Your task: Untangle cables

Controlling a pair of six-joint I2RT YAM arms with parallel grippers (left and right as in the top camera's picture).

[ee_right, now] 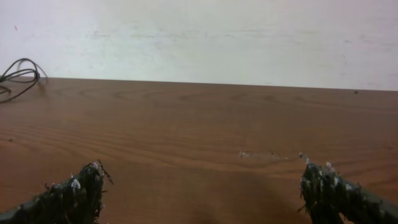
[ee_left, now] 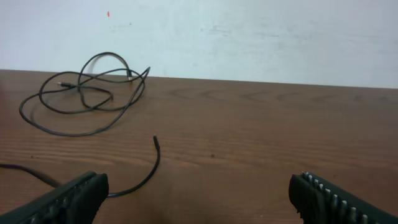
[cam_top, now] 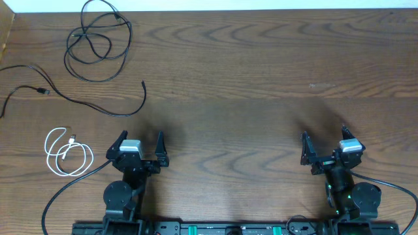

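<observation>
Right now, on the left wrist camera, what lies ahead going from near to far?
left gripper, jaws open → loose black cable, its free end → coiled black cable → wall

Overhead, one black cable (cam_top: 104, 113) runs off the left edge, so part of its length goes unseen. Its plug (cam_top: 43, 92) and the white cable's (cam_top: 49, 153) plug (cam_top: 72, 138) are too small to identify. In the left wrist view, that black cable slips behind the left pincer (ee_left: 198, 190), whose fingers (ee_left: 74, 198) are cut off by the bottom edge. In the right wrist view, the left edge crops the coiled black cable (ee_right: 18, 73).
</observation>
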